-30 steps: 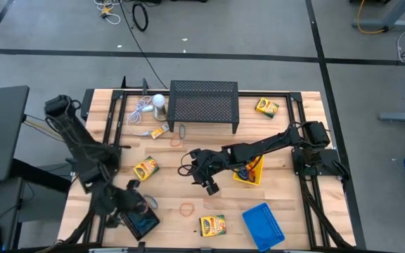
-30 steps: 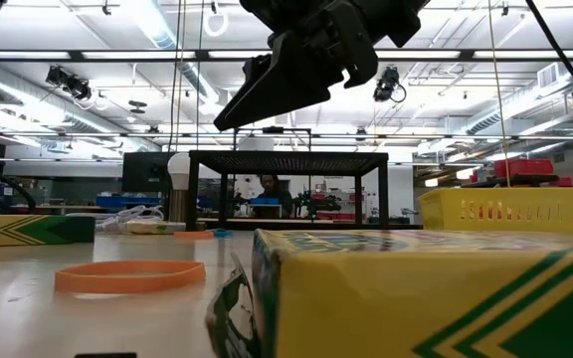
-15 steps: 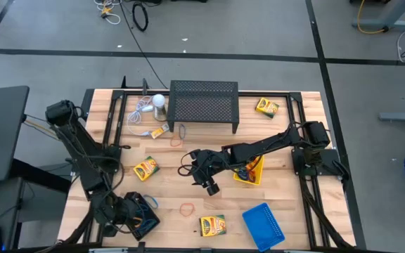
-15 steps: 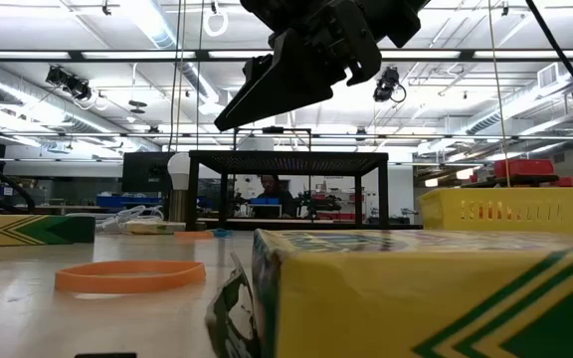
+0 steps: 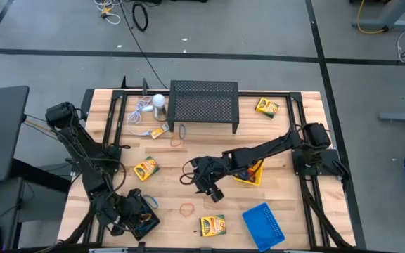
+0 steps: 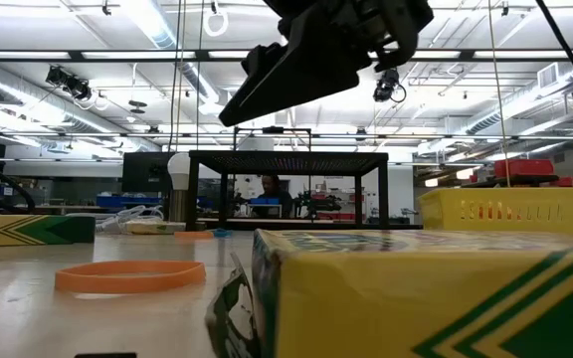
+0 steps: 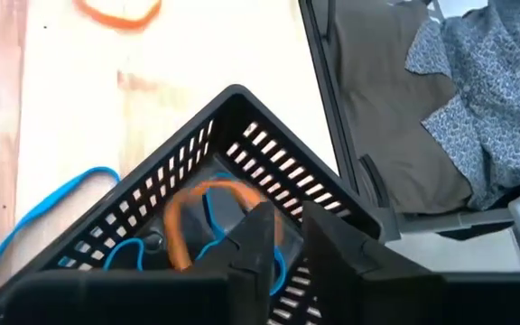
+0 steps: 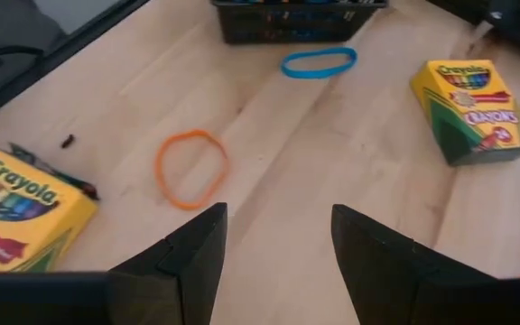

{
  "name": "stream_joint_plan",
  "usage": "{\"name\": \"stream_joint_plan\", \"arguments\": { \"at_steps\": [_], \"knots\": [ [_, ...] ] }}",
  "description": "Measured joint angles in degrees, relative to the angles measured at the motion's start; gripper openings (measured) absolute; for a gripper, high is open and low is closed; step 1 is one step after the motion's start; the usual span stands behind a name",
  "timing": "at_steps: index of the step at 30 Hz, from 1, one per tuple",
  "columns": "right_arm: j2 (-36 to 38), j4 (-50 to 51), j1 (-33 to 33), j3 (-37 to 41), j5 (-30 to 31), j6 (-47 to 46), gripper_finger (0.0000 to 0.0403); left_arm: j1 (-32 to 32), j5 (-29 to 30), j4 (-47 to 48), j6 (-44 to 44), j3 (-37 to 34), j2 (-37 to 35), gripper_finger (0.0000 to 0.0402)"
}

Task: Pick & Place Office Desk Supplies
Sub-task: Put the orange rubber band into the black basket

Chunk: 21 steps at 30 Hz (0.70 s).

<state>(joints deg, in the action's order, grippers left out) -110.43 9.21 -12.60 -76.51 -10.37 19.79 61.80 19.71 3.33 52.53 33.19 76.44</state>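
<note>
My left gripper [image 5: 127, 218] hangs over the black mesh tray [image 5: 148, 223] at the front left corner. In the left wrist view its fingers [image 7: 262, 236] stand slightly apart above an orange rubber band [image 7: 190, 213] and blue bands lying in the tray [image 7: 228, 113]. My right gripper [image 5: 214, 192] hovers open and empty mid-table, just behind an orange rubber band [image 5: 187, 208] [image 8: 190, 168]. Crayon boxes lie at the front [image 5: 212, 225], left of centre [image 5: 145, 169] and back right [image 5: 266, 107]. The yellow tray [image 5: 249, 177] sits under the right arm, with the blue tray [image 5: 264, 221] in front of it.
A large black mesh stand [image 5: 204, 104] stands at the back centre, with a white round object [image 5: 159, 102] and its cord beside it. A blue band [image 8: 319, 61] lies on the wood by the black tray. A small box [image 5: 157, 131] and bands lie in front of the stand.
The right gripper has moved toward the table's front, closer to the orange band. The left gripper has shifted over the black tray and its fingers have parted a little.
</note>
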Motion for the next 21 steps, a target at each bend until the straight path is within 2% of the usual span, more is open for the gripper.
{"name": "stream_joint_plan", "arguments": {
  "at_steps": [8, 11, 17, 19, 21],
  "knots": [
    [0.0, 1.35, -1.14, 0.0, 2.84, 0.0, 0.0208, 1.21, 2.23, 0.06, 2.94, 0.0, 0.0, 0.0122],
    [-0.11, 1.64, -1.14, 0.0, 1.95, -0.55, 0.0208, 1.74, 9.55, -0.84, -1.18, 0.0, 0.0, 0.0136],
    [-1.73, 1.95, -1.17, -0.08, -2.94, -1.49, 0.0208, 1.7, 31.4, -7.92, -18.22, -0.39, -0.02, 0.0161],
    [-2.7, 1.74, -1.46, -0.04, -4.99, -1.92, 0.0208, 0.58, 33.47, -12.28, -23.44, -1.68, -0.07, 0.0165],
    [-3.63, 1.52, -1.93, -0.26, -5.39, -1.95, 0.0208, -1.4, 32.25, -17.92, -27.67, -4.0, -0.04, 0.0167]
  ]
}}
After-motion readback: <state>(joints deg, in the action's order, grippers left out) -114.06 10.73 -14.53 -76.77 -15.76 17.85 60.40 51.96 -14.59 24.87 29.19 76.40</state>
